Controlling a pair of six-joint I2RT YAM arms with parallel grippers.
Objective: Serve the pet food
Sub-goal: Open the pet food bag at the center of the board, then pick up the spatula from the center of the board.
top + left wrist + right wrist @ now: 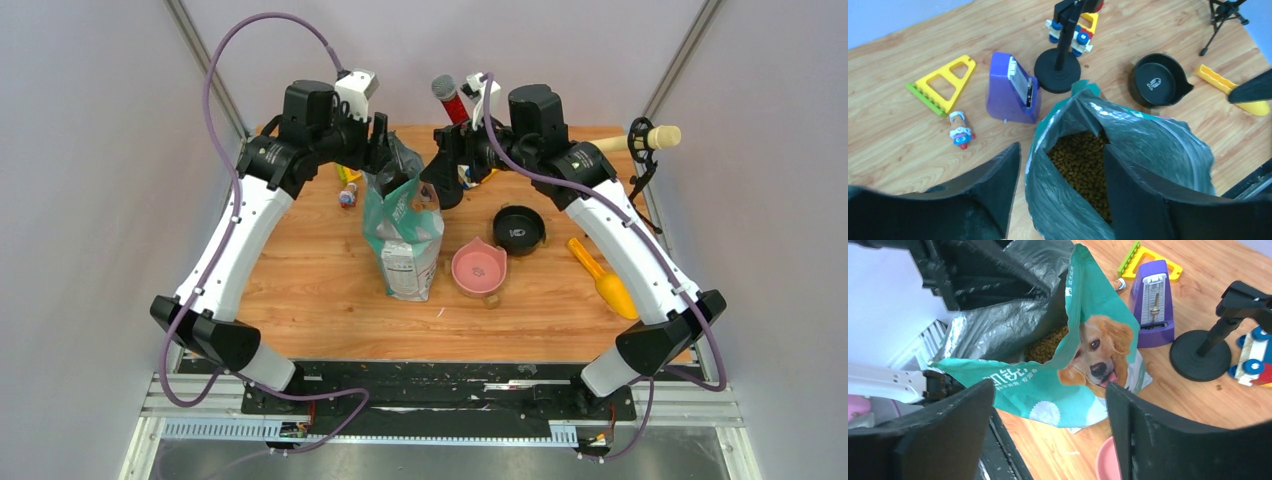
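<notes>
The teal bag (405, 235) stands upright near the middle of the surface, its mouth open and the brown pet food (1080, 160) lying inside. The left pincer (1062, 150) and right pincer (1050, 387) both gape wide at the bag's rim, pinching nothing. A pink bowl (479, 268) and a black bowl (519, 228) sit beside the bag, toward the right edge.

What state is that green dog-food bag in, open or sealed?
Open. The bag gapes wide at the top, and the left wrist view looks straight down onto the brown kibble inside.
</notes>
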